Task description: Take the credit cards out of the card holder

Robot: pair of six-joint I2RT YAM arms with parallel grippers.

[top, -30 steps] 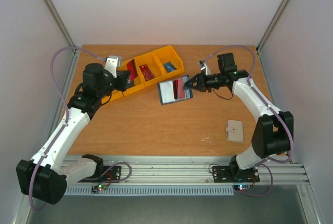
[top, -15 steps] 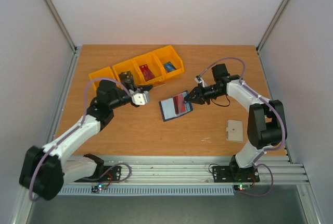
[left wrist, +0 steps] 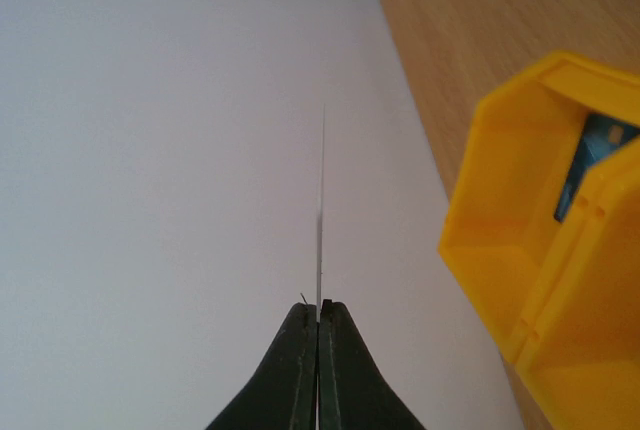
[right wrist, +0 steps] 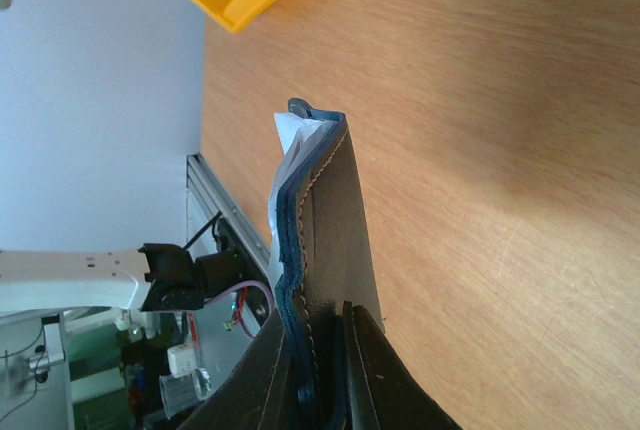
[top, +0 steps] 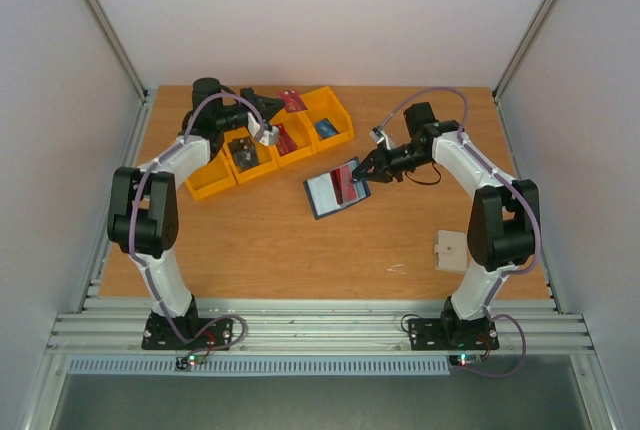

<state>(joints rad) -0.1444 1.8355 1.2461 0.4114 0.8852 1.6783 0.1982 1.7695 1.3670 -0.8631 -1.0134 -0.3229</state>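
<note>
The navy card holder [top: 332,190] is held open above the table by its right edge. A red credit card [top: 344,181] sits in its pocket. My right gripper [top: 362,168] is shut on that right edge; in the right wrist view the leather [right wrist: 318,220] stands edge-on between my fingers [right wrist: 322,322]. My left gripper [top: 277,105] is shut on another red credit card [top: 293,100] and holds it above the yellow bins [top: 338,108]. In the left wrist view this card [left wrist: 320,210] shows edge-on, clamped at the fingertips [left wrist: 318,308].
The bins run diagonally at the back left and hold a red card [top: 283,138] and a blue card [top: 325,128]. The end bin [left wrist: 545,240] shows beside my left gripper. A beige square pad [top: 451,250] lies at the front right.
My left arm has swung from beside the card holder to the back and now holds a red card above the bins. My right gripper has kept hold of the card holder, which shifted slightly.
</note>
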